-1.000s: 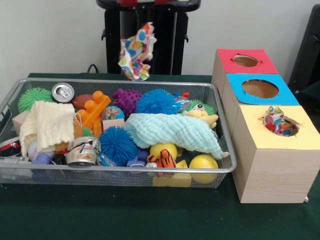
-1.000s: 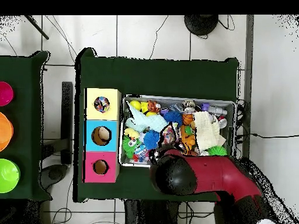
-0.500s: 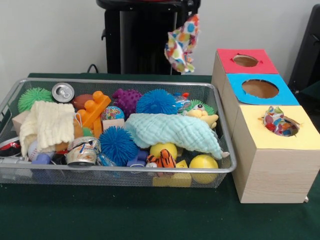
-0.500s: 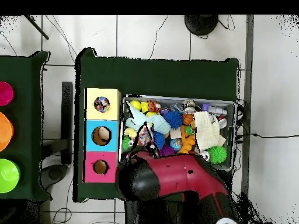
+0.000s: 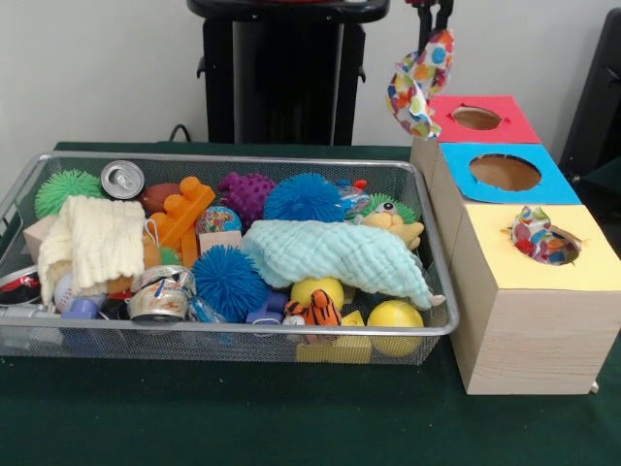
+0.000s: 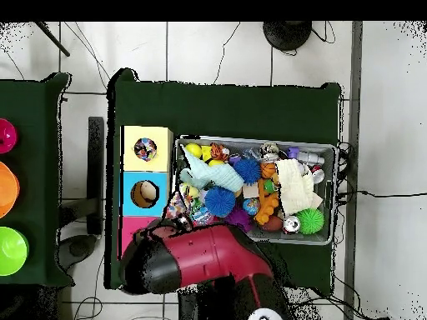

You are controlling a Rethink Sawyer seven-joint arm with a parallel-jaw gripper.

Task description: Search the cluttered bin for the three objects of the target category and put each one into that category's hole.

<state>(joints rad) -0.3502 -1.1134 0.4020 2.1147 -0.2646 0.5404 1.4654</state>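
My gripper (image 5: 436, 24) shows only its dark tips at the top edge, shut on a spotted multicoloured cloth (image 5: 419, 83). The cloth hangs in the air by the back left corner of the red-topped box (image 5: 478, 118). In line with that box stand a blue-topped box (image 5: 505, 172) and a yellow-topped box (image 5: 582, 267). Another spotted cloth (image 5: 539, 239) sits stuffed in the yellow box's hole. A light-blue cloth (image 5: 335, 254) and a cream cloth (image 5: 92, 238) lie in the wire bin (image 5: 233, 330). In the overhead view the red arm (image 6: 204, 258) covers the red box, and the held cloth (image 6: 176, 207) peeks out beside it.
The bin holds blue spiky balls (image 5: 229, 280), a green one (image 5: 66, 186), a purple one (image 5: 246, 194), a can (image 5: 122, 179), orange blocks (image 5: 180, 212) and yellow balls (image 5: 395, 316). Coloured bowls (image 6: 8, 250) stand on a separate table at the overhead view's left.
The gripper has carried the spotted cloth from above the bin's back edge rightward in the front view to the red box. In the overhead view the arm swung left over the boxes.
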